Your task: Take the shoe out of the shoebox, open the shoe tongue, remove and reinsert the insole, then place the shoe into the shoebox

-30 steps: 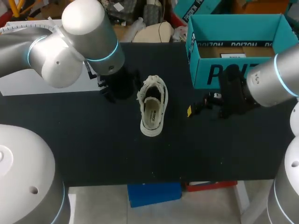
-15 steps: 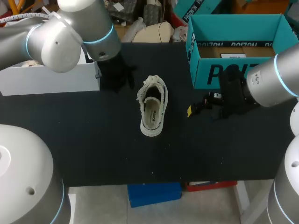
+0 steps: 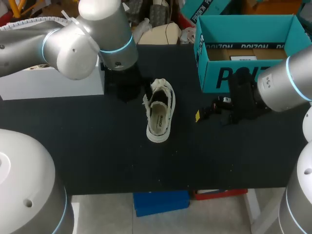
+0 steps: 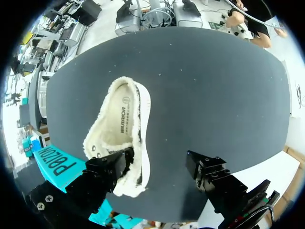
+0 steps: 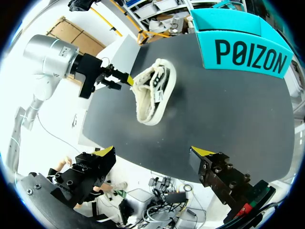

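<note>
Cream fleecy shoe (image 3: 159,111) mid black table (image 3: 97,161). Left gripper (image 4: 159,160), right gripper (image 5: 153,152) released. Off-centre pinch may shove shoe, miss tongue.

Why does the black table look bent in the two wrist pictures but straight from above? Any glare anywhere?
Left wrist view: the fisheye lens bows the table edge around the shoe. Right wrist view: same bowing. Head view: edges run straight; soft highlights on the left arm's pale shell.
</note>
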Available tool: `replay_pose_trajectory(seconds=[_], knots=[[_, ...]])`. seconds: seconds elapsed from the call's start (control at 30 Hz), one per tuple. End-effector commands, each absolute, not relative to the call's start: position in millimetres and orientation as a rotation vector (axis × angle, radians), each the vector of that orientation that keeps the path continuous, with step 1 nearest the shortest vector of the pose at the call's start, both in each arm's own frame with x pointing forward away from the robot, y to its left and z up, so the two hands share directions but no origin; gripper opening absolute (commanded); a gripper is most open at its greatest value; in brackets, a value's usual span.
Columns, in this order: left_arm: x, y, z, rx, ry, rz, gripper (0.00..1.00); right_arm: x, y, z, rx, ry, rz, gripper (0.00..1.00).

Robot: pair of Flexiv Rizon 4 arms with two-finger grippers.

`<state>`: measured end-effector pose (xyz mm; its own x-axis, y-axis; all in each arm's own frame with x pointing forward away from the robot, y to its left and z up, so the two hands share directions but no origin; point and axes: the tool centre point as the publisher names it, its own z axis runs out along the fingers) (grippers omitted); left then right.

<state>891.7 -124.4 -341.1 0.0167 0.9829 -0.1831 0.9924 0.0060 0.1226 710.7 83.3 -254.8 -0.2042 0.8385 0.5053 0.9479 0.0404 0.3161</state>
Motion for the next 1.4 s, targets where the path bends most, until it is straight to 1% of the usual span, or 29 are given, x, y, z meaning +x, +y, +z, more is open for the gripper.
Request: replay_pose_trajectory(seconds=[0.03,0.2,0.4,0.67,0.7,0.73,1.0,1.27,1.37,1.4], knots=[[894,-132,-352,2.071,2.073,-0.024,0.72,711,84,-255,-1.857,-2.127,-0.891,1.0],[898,-135,-361,2.078,2.099,-0.018,0.7,711,84,-255,-1.857,-2.127,-0.891,1.0],[905,-141,-375,2.086,2.125,-0.032,0.62,711,84,-255,-1.857,-2.127,-0.891,1.0],[915,-147,-393,2.09,2.167,0.02,0.61,711,84,-255,-1.857,-2.127,-0.891,1.0],[915,-148,-396,2.096,2.164,0.021,0.55,711,84,-255,-1.857,-2.127,-0.891,1.0],[915,-148,-397,2.101,2.165,0.019,0.53,711,84,-255,-1.857,-2.127,-0.891,1.0],[921,-153,-410,2.119,2.184,0.004,0.45,711,84,-255,-1.857,-2.127,-0.891,1.0],[921,-156,-414,2.15,2.176,-0.024,0.42,711,84,-255,-1.857,-2.127,-0.891,1.0],[920,-156,-416,2.163,2.174,-0.037,0.35,711,84,-255,-1.857,-2.127,-0.891,1.0],[919,-156,-416,2.167,2.173,-0.041,0.33,711,84,-255,-1.857,-2.127,-0.891,1.0]])
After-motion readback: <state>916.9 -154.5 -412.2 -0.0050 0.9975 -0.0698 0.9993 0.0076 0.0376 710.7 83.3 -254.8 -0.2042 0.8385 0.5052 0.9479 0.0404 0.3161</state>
